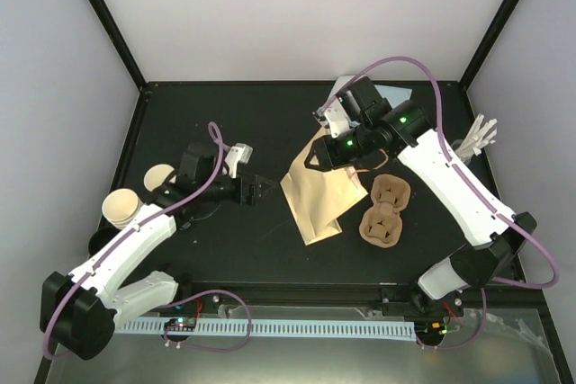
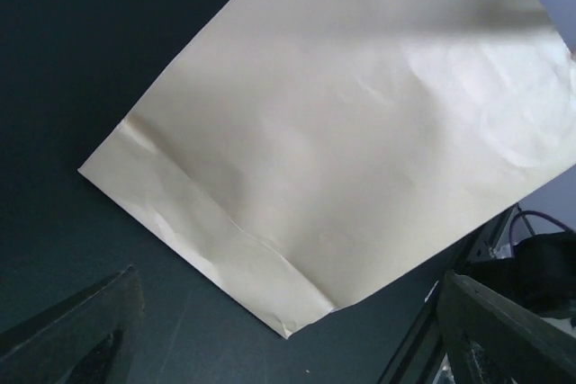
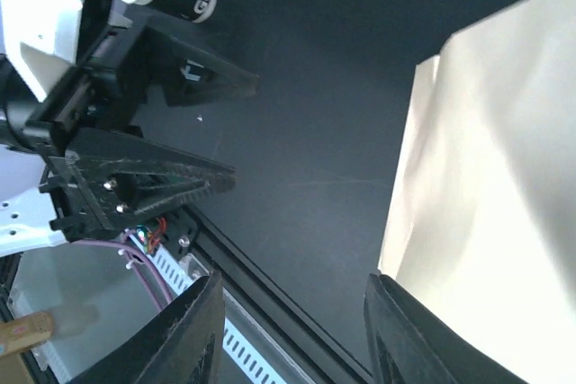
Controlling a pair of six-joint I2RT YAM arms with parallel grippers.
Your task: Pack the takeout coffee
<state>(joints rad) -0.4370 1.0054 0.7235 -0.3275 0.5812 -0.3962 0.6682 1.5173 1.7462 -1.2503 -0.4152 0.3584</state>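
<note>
The tan paper bag lies flat in the middle of the black table, and it fills most of the left wrist view. My left gripper sits just left of the bag, open, its fingers wide apart over bare table beside the bag's corner. Over the bag's upper left part, my right gripper stands open with nothing between its fingers; the bag's edge is just beside one of them. The takeout coffee shows at the top left of the right wrist view.
A brown pulp cup carrier lies right of the bag. Lidless cream cups sit at the far left by the left arm. A pale sheet and a bunch of white sticks are at the back right.
</note>
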